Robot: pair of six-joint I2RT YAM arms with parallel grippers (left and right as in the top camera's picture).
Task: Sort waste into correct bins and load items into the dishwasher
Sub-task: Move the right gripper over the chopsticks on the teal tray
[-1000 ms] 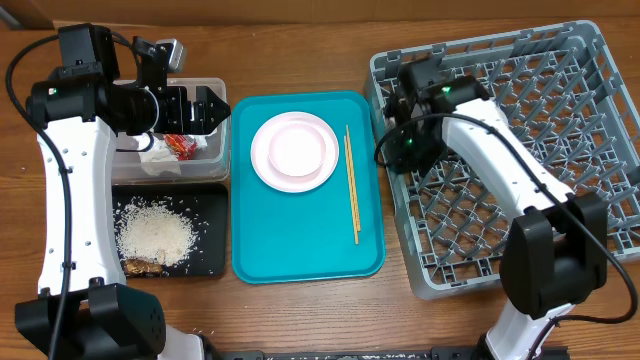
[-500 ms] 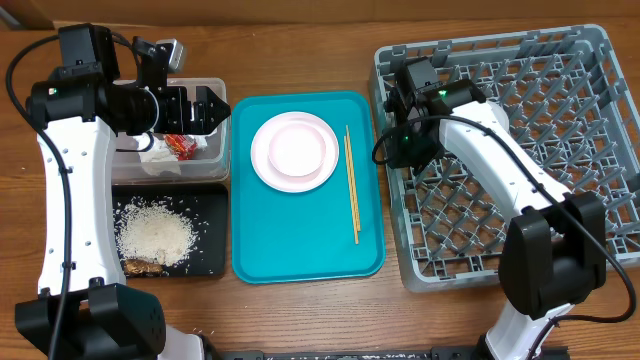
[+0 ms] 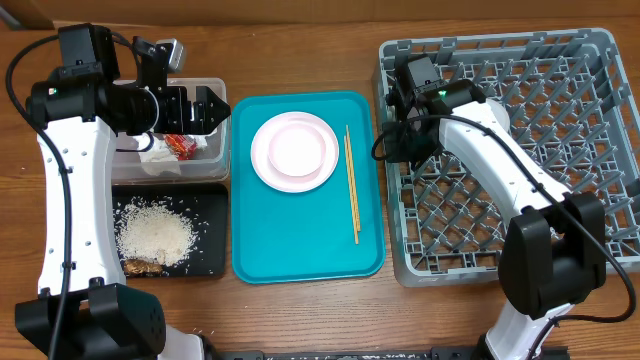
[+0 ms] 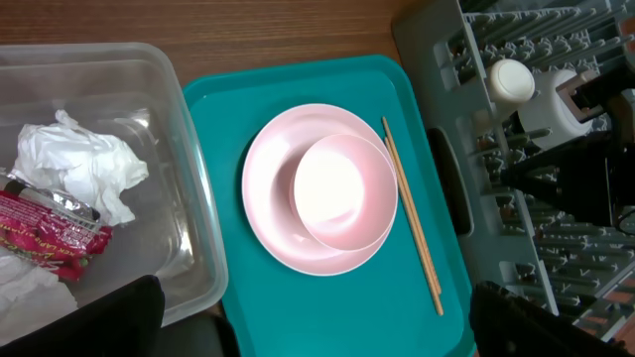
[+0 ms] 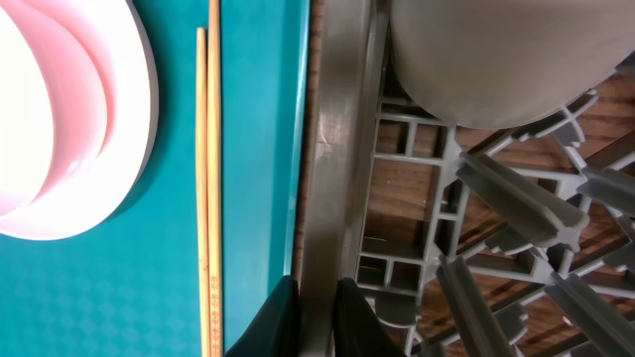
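R gripper (image 5: pixel 317 317) is pinched on the left wall of the rack (image 3: pixel 520 140), one finger on each side of the grey rim, toward the wall's far end. We see the rack flat on the table (image 3: pixel 300 40), its left wall just beside the right edge of the teal tray (image 3: pixel 300 240), w/ only a thin strip of wood between them (a pale round shape (image 5: pixel 496 59) sits over the rack floor at the top of the R wrist view; we can't tell what it is). L gripper (image 3: pixel 205 108) is spread wide and holds nothing; it hovers above the right edge of the tub (image 4: pixel 189 198), pointing toward the teal tray. In the tub we see napkins (image 4: pixel 84 164) and, touching them, the red wrapper (image 4: pixel 45 233). Just in front of the tub is the black tray (image 3: pixel 212 230), w/ a heap of rice (image 3: pixel 155 235) and brown scraps (image 3: pixel 145 266) at its near edge. On the teal tray's far half sits the plate (image 4: pixel 263 198) w/ a pink bowl (image 4: pixel 342 193) upright on it, a bit off-centre. Chopsticks (image 3: pixel 351 185) lie side by side just right of the plate, running front to back, between plate and rack.
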